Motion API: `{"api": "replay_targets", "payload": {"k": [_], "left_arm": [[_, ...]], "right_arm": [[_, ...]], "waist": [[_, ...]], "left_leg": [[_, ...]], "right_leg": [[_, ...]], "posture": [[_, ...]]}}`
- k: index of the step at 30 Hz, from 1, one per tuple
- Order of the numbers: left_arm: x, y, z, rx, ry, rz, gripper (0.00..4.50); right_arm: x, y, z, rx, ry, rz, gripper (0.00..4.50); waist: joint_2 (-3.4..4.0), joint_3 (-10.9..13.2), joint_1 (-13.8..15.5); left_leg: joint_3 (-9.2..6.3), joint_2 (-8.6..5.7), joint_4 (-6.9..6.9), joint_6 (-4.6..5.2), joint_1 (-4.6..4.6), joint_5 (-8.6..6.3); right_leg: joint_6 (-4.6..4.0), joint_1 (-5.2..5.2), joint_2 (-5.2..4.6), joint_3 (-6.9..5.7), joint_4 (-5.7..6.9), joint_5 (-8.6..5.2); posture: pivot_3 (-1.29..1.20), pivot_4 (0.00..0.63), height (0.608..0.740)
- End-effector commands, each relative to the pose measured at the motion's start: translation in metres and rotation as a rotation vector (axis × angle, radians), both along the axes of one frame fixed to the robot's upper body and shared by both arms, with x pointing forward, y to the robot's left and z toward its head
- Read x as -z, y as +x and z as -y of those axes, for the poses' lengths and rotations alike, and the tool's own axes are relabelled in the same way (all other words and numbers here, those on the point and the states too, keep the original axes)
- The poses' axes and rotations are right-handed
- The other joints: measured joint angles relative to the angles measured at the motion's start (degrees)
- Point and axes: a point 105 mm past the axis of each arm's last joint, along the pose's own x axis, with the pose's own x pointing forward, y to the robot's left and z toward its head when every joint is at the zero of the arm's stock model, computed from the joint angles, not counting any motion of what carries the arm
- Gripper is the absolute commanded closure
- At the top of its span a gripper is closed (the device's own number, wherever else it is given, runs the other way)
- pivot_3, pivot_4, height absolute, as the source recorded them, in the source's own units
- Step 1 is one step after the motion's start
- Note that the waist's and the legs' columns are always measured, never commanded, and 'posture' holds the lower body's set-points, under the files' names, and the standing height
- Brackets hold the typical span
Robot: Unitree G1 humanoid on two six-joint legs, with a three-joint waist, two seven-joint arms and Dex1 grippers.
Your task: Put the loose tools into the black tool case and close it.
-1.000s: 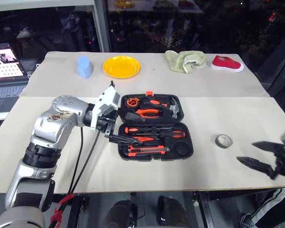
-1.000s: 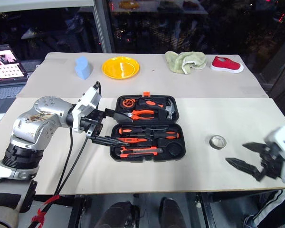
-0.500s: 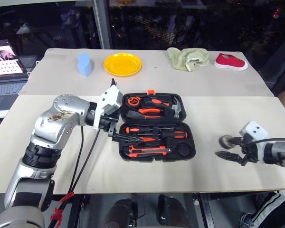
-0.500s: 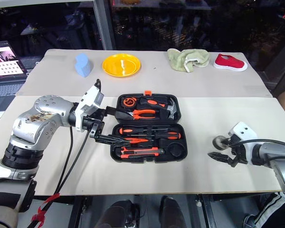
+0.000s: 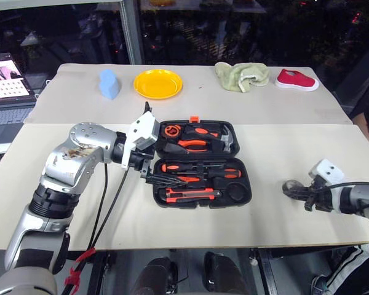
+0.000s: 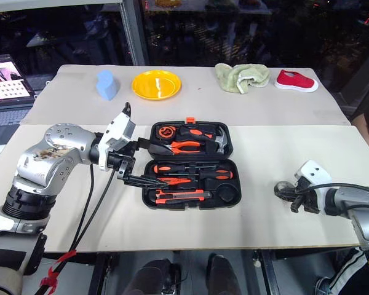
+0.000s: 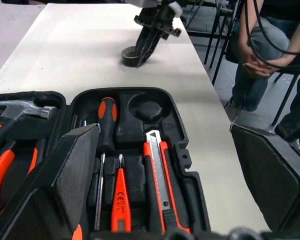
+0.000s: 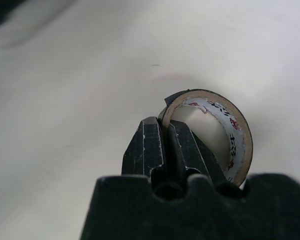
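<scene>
Grey tape roll (image 8: 217, 135) now pinched by right end effector (image 6: 293, 195), earlier spread wide; left end effector (image 5: 152, 167) unchanged, gaping, empty.

Beige table (image 5: 172, 227); dark windows (image 5: 234, 31) behind; laptop (image 5: 6, 80) far left.

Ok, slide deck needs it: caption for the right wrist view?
Right gripper shut on the wall of a tape roll on the pale table.
</scene>
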Motion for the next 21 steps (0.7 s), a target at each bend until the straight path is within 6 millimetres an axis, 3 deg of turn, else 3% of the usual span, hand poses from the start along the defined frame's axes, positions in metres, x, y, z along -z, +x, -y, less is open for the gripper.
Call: {"api": "replay_targets", "payload": {"k": [1, 3, 4, 6, 8, 12, 15, 21], "left_arm": [[-0.005, 0.0, 0.001, 0.016, 0.001, 0.037, 0.0], [-0.004, 0.0, 0.0, 0.019, 0.004, 0.038, 0.0], [-0.003, -0.001, 0.0, 0.022, 0.007, 0.036, 0.0], [-0.001, -0.002, 0.001, 0.026, 0.011, 0.037, 0.0], [-0.001, -0.002, 0.001, 0.028, 0.012, 0.039, 0.0], [-0.002, -0.002, 0.001, 0.026, 0.011, 0.041, 0.0], [-0.002, -0.001, -0.002, 0.013, 0.014, 0.044, 0.0], [-0.001, -0.002, -0.003, 0.003, 0.01, 0.047, 0.0]], "right_arm": [[-0.051, -0.004, -0.036, -0.129, 0.093, 0.105, 4.49], [-0.064, -0.011, -0.058, -0.198, 0.139, 0.115, 4.49], [-0.07, -0.015, -0.082, -0.271, 0.155, 0.128, 4.49], [-0.069, -0.022, -0.117, -0.386, 0.145, 0.133, 4.49], [-0.061, -0.021, -0.133, -0.414, 0.123, 0.122, 4.49], [-0.048, -0.015, -0.139, -0.411, 0.079, 0.098, 4.49], [-0.036, -0.011, -0.134, -0.386, 0.013, 0.073, 4.49], [-0.03, -0.016, -0.13, -0.397, -0.013, 0.027, 4.49]], "waist": [[0.01, 0.0, -0.2], [0.01, 0.0, -0.35], [0.01, 0.0, -0.36], [0.01, 0.0, -0.38], [0.0, 0.0, -0.3], [-0.03, 0.01, 0.52], [-0.03, 0.01, 0.58], [-0.03, 0.01, 0.38]], "left_leg": [[0.0, 0.0, 0.0, 0.0, -0.01, 0.0], [0.0, 0.06, -0.01, -0.01, 0.0, 0.0], [0.0, 0.1, 0.0, -0.02, 0.01, 0.0], [0.0, 0.11, 0.0, -0.05, 0.01, 0.02], [0.0, 0.14, 0.0, -0.06, 0.03, 0.01], [-0.02, 0.05, 0.04, 0.01, -0.12, -0.01], [0.0, -0.03, 0.1, 0.1, -0.15, -0.05], [0.0, -0.01, 0.06, 0.01, -0.17, 0.0]], "right_leg": [[0.0, -0.02, 0.0, 0.01, 0.0, 0.0], [-0.05, -0.02, 0.02, 0.03, 0.01, 0.03], [-0.08, -0.02, 0.05, 0.02, 0.0, 0.05], [-0.1, -0.03, 0.05, 0.03, 0.01, 0.06], [-0.11, -0.02, 0.07, 0.02, 0.0, 0.07], [-0.06, -0.09, -0.01, -0.07, -0.04, 0.09], [0.02, -0.1, 0.07, -0.2, -0.1, 0.14], [-0.03, -0.13, 0.09, -0.52, -0.08, 0.11]], "posture": [[0.0, 0.15, 0.74], [0.0, 0.15, 0.74], [0.0, 0.15, 0.74], [0.0, 0.15, 0.74], [0.0, 0.15, 0.74], [0.0, 0.15, 0.74], [0.0, 0.15, 0.74], [0.0, 0.15, 0.74]]}}
